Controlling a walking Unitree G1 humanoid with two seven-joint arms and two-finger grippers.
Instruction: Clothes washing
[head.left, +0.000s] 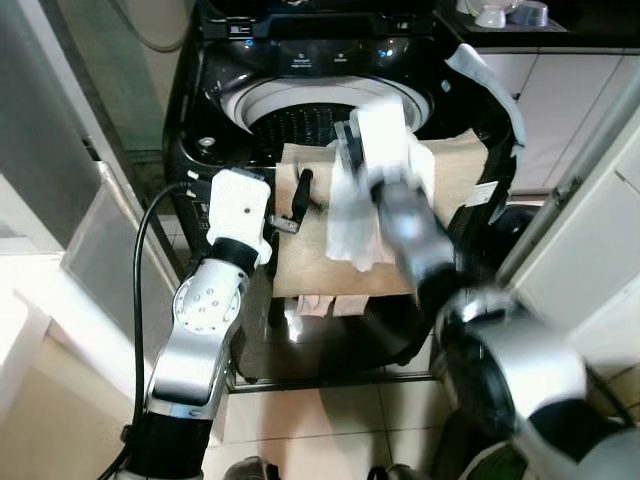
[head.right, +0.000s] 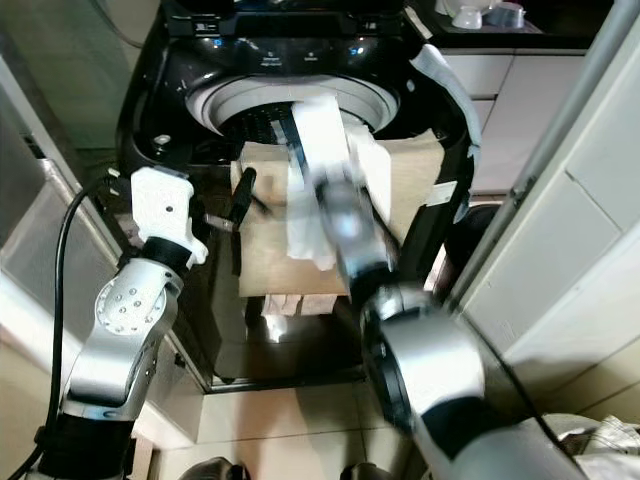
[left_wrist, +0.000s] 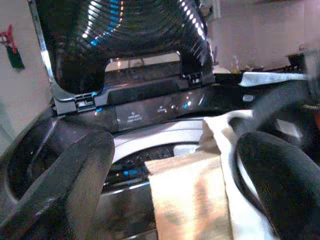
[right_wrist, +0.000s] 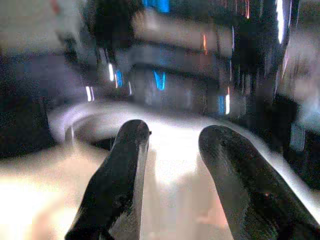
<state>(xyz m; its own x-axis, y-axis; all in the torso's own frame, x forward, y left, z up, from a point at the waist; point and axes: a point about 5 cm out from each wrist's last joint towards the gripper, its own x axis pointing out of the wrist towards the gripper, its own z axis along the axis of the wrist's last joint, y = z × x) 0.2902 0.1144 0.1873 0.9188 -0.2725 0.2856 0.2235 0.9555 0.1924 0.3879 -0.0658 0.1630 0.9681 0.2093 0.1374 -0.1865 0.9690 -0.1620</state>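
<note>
Hanging over the washer (head.left: 200, 110) rim at frame centre, the tan cloth (head.left: 330, 265) runs lengthwise toward me. My right end effector (right_wrist: 167, 165), fingers parted, is above it; left end effector (head.left: 297, 205), wide, beside its left edge.

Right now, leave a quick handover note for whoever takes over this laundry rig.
Left tool: open, hovering at the left edge of the tan cloth, holding nothing.
Right tool: open, above the cloth near the drum opening; its arm is blurred, so it is moving.
Washing machine: lid up, control panel lit.
Tan cloth is draped over the front rim and hangs down the front; a white cloth lies on top.
Done: laundry brought to the machine.
Left: push both cloths fully into the drum, close the lid, start the wash.
</note>
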